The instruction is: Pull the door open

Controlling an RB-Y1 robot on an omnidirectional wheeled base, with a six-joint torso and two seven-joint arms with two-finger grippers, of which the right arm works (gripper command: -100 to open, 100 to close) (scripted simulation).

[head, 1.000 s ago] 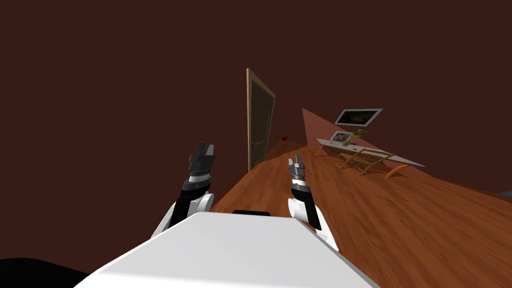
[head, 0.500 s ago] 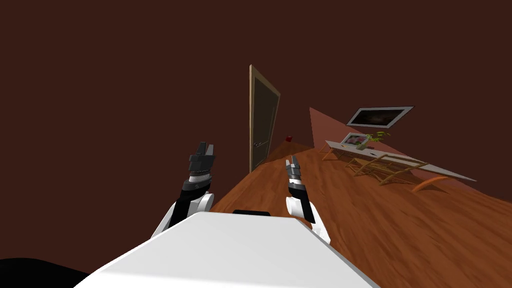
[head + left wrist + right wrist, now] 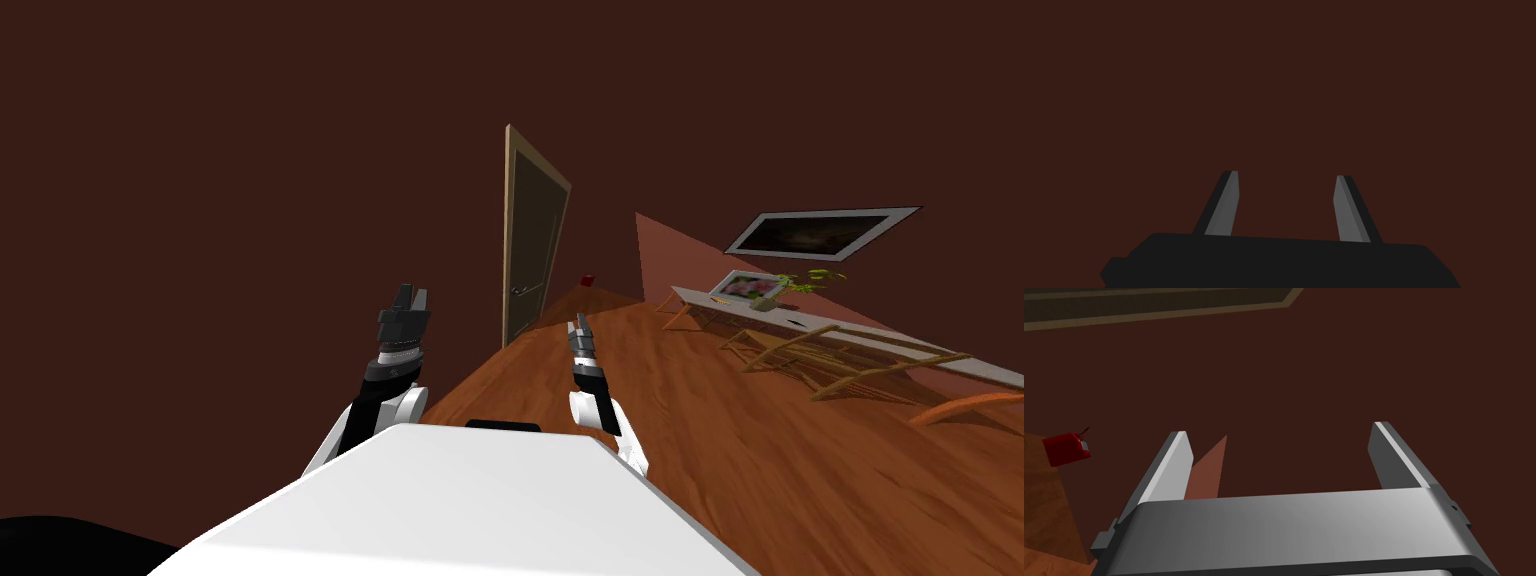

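The door [image 3: 530,250] is a dark brown panel in a tan frame, set in the dark brown wall ahead and seen at a steep slant. Its small metal handle [image 3: 520,290] sits on the near edge. It lies flush in its frame. My right gripper [image 3: 578,325] is raised over the wooden floor, well short of the door and lower than the handle. Its fingers stand open around nothing [image 3: 1280,430], with the door frame [image 3: 1174,308] beyond them. My left gripper [image 3: 412,293] hangs open [image 3: 1287,175] before the dark brown wall, left of the door.
A small red object [image 3: 588,280] [image 3: 1066,448] sits on the floor past the door. A long white table [image 3: 850,340] on curved wooden legs lines the right wall, carrying a plant [image 3: 800,285] and a picture. A framed picture [image 3: 820,230] hangs above it. Wooden floor [image 3: 700,430] spreads between.
My view has swung left, so the door and table sit further right. My right gripper has drifted slightly left and turned more edge-on. The left arm has not moved.
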